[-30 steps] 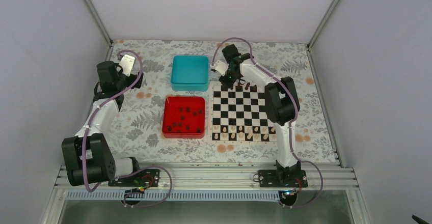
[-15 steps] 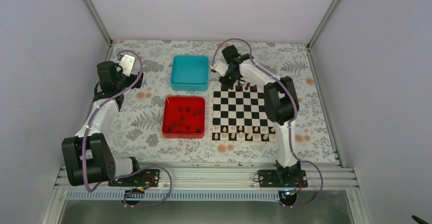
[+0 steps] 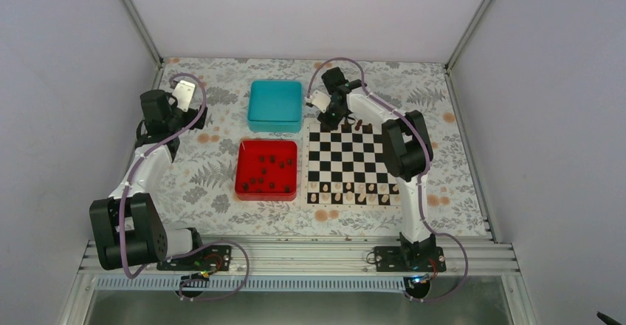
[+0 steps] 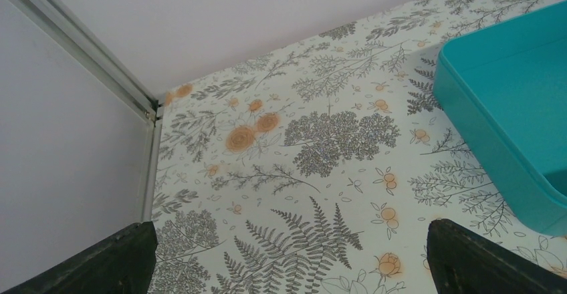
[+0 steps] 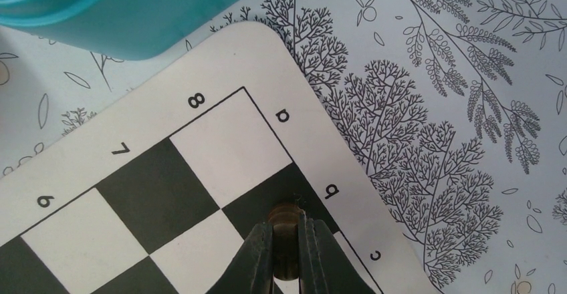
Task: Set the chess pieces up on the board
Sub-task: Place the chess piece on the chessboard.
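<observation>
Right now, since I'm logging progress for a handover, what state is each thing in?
Right gripper: shut on a dark piece, at the black square by the b label.
Left gripper: open, empty, above the table.
Board: pale pieces lined along its near edge, far rows mostly bare.
Red tray: holds loose dark pieces.
Teal box: open, nothing seen inside.

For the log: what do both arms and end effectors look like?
The left arm and right arm match: white links, bulky black joint housings, a purple-grey cable looping along each, black base plates on a silver rail. The left end effector and right end effector each have two plain black fingers.
</observation>
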You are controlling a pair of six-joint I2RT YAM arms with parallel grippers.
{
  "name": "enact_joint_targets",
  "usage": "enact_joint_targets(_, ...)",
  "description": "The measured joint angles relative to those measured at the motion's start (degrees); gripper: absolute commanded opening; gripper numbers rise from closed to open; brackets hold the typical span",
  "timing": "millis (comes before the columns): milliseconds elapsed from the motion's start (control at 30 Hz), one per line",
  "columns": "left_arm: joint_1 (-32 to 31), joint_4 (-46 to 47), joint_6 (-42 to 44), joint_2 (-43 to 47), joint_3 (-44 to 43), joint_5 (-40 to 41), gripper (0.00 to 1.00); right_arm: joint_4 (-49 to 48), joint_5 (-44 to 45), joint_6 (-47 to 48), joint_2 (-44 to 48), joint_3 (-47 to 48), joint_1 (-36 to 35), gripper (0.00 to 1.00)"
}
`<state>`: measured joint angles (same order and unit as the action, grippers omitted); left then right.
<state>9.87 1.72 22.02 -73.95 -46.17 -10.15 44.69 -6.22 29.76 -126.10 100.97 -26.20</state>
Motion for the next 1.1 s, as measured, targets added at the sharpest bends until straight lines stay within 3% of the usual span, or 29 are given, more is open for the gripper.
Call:
enact_joint_targets(400, 0.04, 0.0, 0.0, 0.0, 0.26, 0.0, 1.0, -0.17, -0.07, 0.02, -0.5, -0.2, 0.02, 0.08)
enact_joint_targets(600, 0.04, -0.02, 0.0, 0.0, 0.28, 0.0, 1.0, -0.35, 0.17, 0.28, -0.5, -0.33, 0.02, 0.25)
enact_joint_targets(767, 0.04, -0.02, 0.0, 0.0, 0.28, 0.0, 1.0, -0.28, 0.83, 0.22, -0.5, -0.63, 0.02, 0.32)
enact_joint_targets(1100, 0.04, -0.02, 0.0, 0.0, 0.28, 0.0, 1.0, 3.37, 1.09, 0.24, -0.07, 4.61, -0.35, 0.37)
